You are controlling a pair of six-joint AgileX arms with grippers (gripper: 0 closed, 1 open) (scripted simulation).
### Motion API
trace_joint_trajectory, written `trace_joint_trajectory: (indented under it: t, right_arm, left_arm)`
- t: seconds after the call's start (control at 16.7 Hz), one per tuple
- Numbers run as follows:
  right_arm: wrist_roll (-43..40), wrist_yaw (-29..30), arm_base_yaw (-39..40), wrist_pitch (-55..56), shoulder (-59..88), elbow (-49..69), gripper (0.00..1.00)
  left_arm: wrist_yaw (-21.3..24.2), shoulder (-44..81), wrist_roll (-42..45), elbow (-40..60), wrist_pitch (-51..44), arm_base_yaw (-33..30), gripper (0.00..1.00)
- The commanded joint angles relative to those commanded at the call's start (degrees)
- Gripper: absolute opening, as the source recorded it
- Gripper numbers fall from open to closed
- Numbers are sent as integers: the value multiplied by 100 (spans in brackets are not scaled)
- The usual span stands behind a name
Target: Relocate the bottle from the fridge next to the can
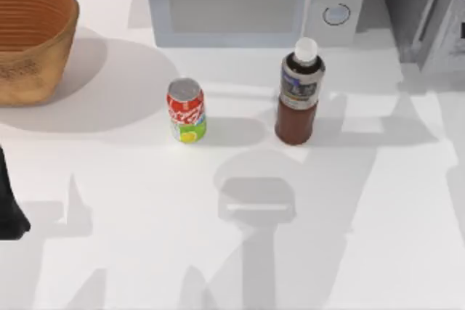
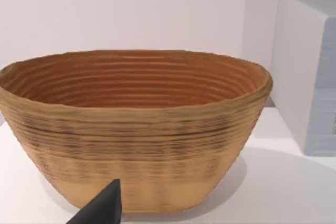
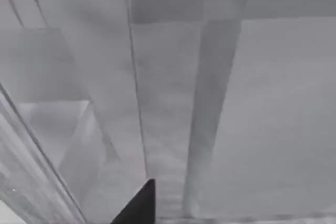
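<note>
Standing upright on the white table (image 1: 145,252): bottle (image 1: 298,92), right of the can (image 1: 187,110) with a clear gap between, both before the microwave (image 1: 254,1). At the far right corner, the fridge (image 1: 425,12) (partly seen). Left arm (image 1: 9,201) parked at the table's left edge, near the wicker basket (image 2: 136,129). Cannot tell either gripper's grip state.

From my seat the round tan woven basket (image 2: 136,145) looks like coiled wicker, ribbed and matt. The small red drink can (image 1: 187,110) has a shiny silver metal top, the dark brown bottle (image 1: 298,99) reads as glossy plastic with a smooth white cap. The white tabletop (image 1: 363,237) is plain smooth matt
</note>
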Motion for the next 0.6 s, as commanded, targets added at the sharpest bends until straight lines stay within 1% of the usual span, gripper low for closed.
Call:
trace_joint_trajectory:
  t: [0.42,0.6]
  right_arm:
    - [4,27,14,-352,1425,1817,100]
    - [2,49,12,-463,1811,2304,100]
  left_arm:
    - [0,0,0,0,0,0,100]
    - [0,0,0,0,0,0,100]
